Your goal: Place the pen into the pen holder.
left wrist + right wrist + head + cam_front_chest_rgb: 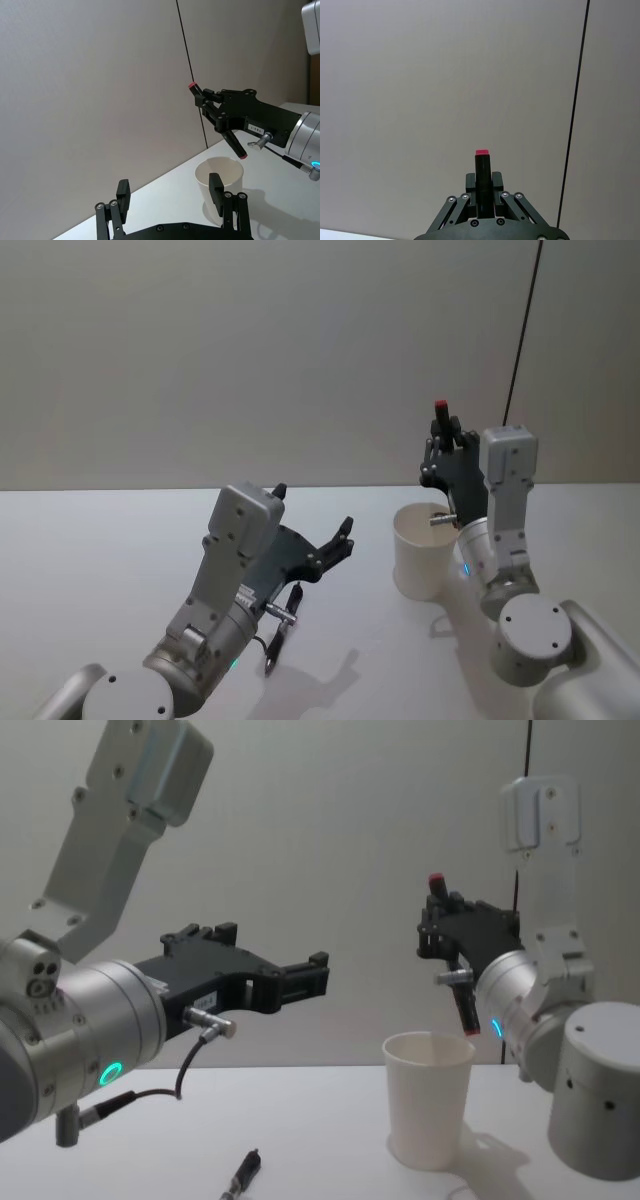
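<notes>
Right gripper [445, 440] hung just above the pen holder [425, 558], jaws clenched on the pen [234, 141] at mid-barrel. The pen was tilted. Its lower red tip sat just over the holder's rim on the right-arm side and was not yet inside.

My read: you had little margin at that edge.
- Shift the tip toward the holder's centre first.
- Stand the pen more upright.
- Lower until the tip is well below the rim, and only then let go.
- A paper cup likely tips if the barrel knocks the rim.

Left gripper [169, 190] hovered well left of the holder, jaws released and empty. A second pen [280, 635] lay on the counter [100, 540], left of the holder.
</notes>
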